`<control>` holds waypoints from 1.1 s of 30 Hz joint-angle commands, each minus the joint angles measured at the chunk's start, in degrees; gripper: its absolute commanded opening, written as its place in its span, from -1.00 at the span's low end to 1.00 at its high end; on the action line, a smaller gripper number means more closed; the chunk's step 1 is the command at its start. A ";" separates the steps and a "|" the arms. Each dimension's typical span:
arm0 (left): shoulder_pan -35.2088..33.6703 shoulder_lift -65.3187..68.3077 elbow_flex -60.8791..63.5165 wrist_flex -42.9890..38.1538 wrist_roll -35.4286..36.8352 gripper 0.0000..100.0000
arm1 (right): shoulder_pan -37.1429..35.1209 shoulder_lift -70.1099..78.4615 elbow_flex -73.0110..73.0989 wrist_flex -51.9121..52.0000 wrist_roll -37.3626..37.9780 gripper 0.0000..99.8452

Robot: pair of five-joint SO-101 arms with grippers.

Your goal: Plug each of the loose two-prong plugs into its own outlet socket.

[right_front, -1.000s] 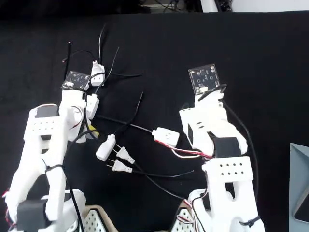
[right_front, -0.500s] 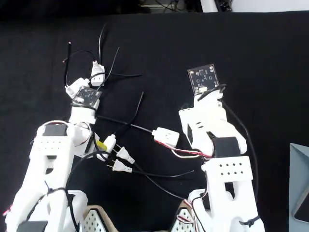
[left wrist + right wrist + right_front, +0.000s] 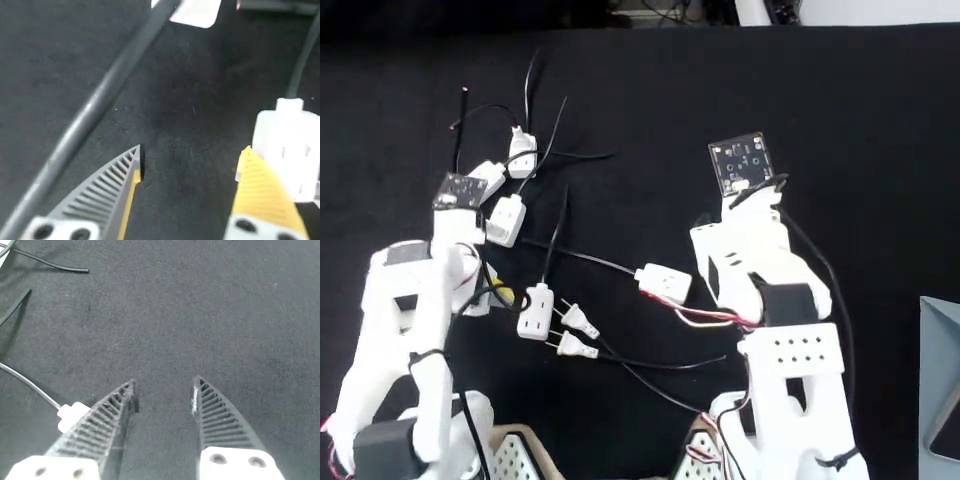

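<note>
Nearest: plug and second plug, side by side on black table. Both loose, prongs toward socket block, close but not in.
Left gripper spread, empty, over bare table; yellow finger just beside that block.
Right gripper spread, empty; second socket just beside.
Judgement: take plug by body, prongs free, square to slots, other arm bracing block.
Farther: three more sockets among cables.
Far slots too small to read; which cable feeds which block unclear.
</note>
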 commanded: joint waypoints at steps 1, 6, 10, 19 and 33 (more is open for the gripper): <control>-0.40 -5.27 -8.75 7.82 -0.09 -0.39 | -0.88 -0.84 -0.57 -1.05 0.26 -0.64; 6.02 -13.71 -11.91 16.62 -0.09 -0.39 | -0.88 -0.84 -0.57 -1.05 0.26 -0.64; 15.78 -17.58 -10.15 21.10 0.00 -0.39 | -0.88 -0.84 -0.57 -1.05 0.26 -0.64; 18.95 -13.98 6.29 4.48 3.96 -0.39 | -0.88 -0.75 -0.57 -1.05 0.26 -0.64; 18.95 -9.23 13.85 -10.29 -2.64 -0.63 | -0.88 -0.66 -0.48 -0.97 0.44 -0.64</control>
